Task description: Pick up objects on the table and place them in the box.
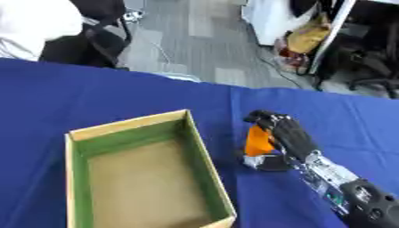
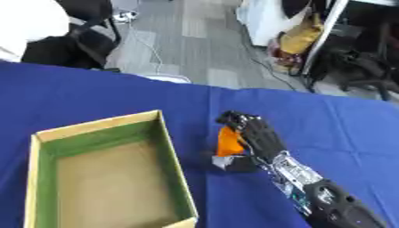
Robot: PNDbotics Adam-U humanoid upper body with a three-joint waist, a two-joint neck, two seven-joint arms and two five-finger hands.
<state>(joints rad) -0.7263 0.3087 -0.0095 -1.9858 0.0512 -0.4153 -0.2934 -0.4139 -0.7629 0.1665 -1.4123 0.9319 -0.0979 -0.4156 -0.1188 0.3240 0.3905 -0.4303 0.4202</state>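
Right hand (image 1: 284, 136) is curled around an orange thing (image 1: 257, 140) just right of the box (image 1: 204, 156), low over the blue counter (image 1: 93, 93). Box looks empty. Risks, as I judge: the thing slipping from the fingers on the lift, or clipping the box's near wall during transfer. Left hand unseen.

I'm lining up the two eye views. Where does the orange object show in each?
Left eye view: orange object right of centre, within the right hand's curled fingers.
Right eye view: orange object just right of centre.
Shared landmark: the box, immediately left of it in both.
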